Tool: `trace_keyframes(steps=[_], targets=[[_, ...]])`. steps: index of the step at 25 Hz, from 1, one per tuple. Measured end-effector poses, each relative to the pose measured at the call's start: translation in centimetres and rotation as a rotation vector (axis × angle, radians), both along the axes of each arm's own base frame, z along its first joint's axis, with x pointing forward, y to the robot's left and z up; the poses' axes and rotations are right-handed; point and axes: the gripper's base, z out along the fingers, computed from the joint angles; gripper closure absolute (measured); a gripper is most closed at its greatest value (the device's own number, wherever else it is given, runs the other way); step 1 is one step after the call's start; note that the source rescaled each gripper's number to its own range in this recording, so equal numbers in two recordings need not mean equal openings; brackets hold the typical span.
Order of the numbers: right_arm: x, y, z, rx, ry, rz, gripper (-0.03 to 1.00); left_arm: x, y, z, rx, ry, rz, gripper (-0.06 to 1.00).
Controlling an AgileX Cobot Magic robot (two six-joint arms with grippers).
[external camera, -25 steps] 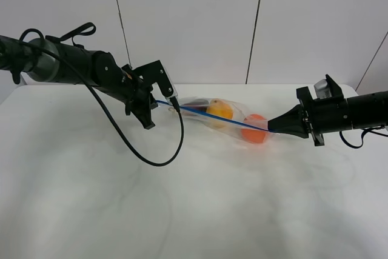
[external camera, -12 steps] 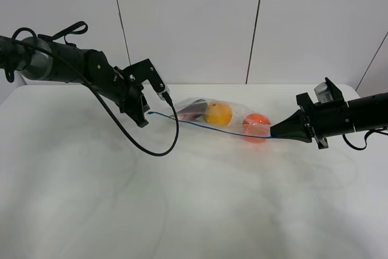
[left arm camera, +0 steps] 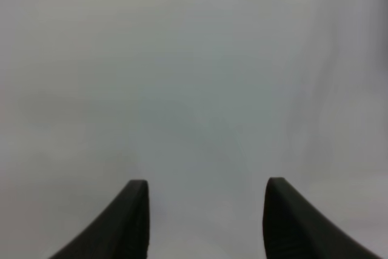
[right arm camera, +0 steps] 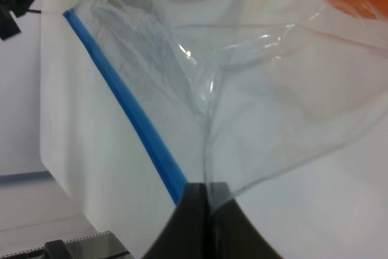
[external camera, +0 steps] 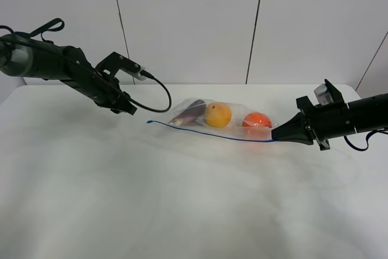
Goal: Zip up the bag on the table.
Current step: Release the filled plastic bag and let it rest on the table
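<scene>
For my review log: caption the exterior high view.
Right fingers pinch the bag's zipper end on the table; left fingers open, apart from the bag.

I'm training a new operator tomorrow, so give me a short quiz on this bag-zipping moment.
1. True or false: the left claw is closed on the bag.
2. What does the right claw pinch? A) nothing B) the bag's corner at the end of the blue zipper strip C) a spoon
3. Fill in: the bag holds ___ pieces of produce.
Key: 1 false, it is open and apart from the bag; 2 B; 3 three.
</scene>
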Motion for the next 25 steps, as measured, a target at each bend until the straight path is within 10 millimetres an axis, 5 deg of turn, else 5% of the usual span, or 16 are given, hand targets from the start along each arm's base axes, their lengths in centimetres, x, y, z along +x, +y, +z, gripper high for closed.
trace_keyframes(steps=[7,15,25], targets=[[0.0,0.0,0.0,-0.004,-0.001,-0.002,0.97,-0.1,5.6,0.3,-0.118,0.085,0.288,-0.05],[0.0,0.0,0.0,-0.006,-0.001,-0.004,0.97,-1.7,10.4,1.1,-0.141,0.214,0.428,-0.05],[0.0,-0.1,-0.1,-0.011,0.000,0.001,0.97,-3.6,12.4,0.6,-0.153,0.405,0.490,-0.05]])
